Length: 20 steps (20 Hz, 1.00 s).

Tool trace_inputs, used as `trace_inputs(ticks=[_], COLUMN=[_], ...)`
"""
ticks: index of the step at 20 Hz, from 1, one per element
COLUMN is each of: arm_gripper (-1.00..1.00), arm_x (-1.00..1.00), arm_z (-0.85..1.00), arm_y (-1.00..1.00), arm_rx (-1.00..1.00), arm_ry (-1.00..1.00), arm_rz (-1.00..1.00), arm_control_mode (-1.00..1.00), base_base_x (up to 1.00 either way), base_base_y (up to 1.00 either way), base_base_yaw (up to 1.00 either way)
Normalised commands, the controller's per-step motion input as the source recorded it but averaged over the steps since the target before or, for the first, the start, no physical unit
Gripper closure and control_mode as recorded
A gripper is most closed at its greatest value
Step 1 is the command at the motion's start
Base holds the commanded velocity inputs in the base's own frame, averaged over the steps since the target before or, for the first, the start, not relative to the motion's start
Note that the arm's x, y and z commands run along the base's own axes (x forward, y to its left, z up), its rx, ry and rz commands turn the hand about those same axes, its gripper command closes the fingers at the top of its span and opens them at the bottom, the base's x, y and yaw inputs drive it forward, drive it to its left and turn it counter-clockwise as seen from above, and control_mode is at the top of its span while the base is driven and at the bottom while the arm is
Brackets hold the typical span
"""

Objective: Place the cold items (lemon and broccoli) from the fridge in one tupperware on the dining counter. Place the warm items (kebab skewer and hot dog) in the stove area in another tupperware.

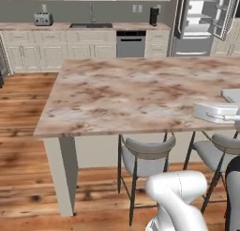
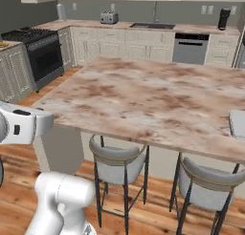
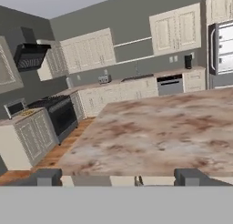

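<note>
Hand: the hand (image 3: 118, 176) has its two dark fingertips (image 3: 48, 176) set wide apart with nothing between them; it sits level with the near edge of the dining counter and looks across the top toward the far kitchen wall.
Dining counter: the dining counter (image 1: 136, 91) is a long beige marble top with brown veins; most of its surface is bare.
Another tupperware: it cannot be made out.
One tupperware: a greyer container (image 1: 233, 95) lies just beyond the arm in the left base view, cut by the right edge of the picture; in the right base view a grey corner (image 2: 238, 122) shows at the counter's right edge.
Fridge: the fridge (image 1: 202, 19) stands at the far right with both doors swung open, white shelves and door bins showing; their contents are too small to tell.
Stools: two grey-seated stools (image 1: 146, 156) with dark metal legs stand tucked under the counter's near edge.
Stove: a black range (image 2: 40, 55) stands at the far left, between pale cabinets.
Far wall: a toaster (image 1: 43, 19), a sink (image 1: 91, 25) and a steel dishwasher (image 1: 131, 43) line the far wall.
Floor: wood planks (image 1: 23, 131).
</note>
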Motion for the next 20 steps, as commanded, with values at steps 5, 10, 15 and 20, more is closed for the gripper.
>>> trace_inputs(ticks=[5, 10, 15, 20], arm_gripper=[-1.00, -1.00, -1.00, -1.00], arm_x=[0.00, 0.00, 0.00, 0.00], arm_z=[0.00, 0.00, 0.00, 0.00], arm_y=[0.00, 0.00, 0.00, 0.00], arm_rx=[0.00, 0.00, 0.00, 0.00], arm_ry=[0.00, 0.00, 0.00, 0.00], arm_rz=[0.00, 0.00, 0.00, 0.00], arm_control_mode=[1.00, 1.00, 1.00, 1.00], base_base_x=[0.00, 0.00, 0.01, 0.21], base_base_y=[1.00, 1.00, 1.00, 1.00], base_base_yaw=[0.17, 0.15, 0.12, 0.02])
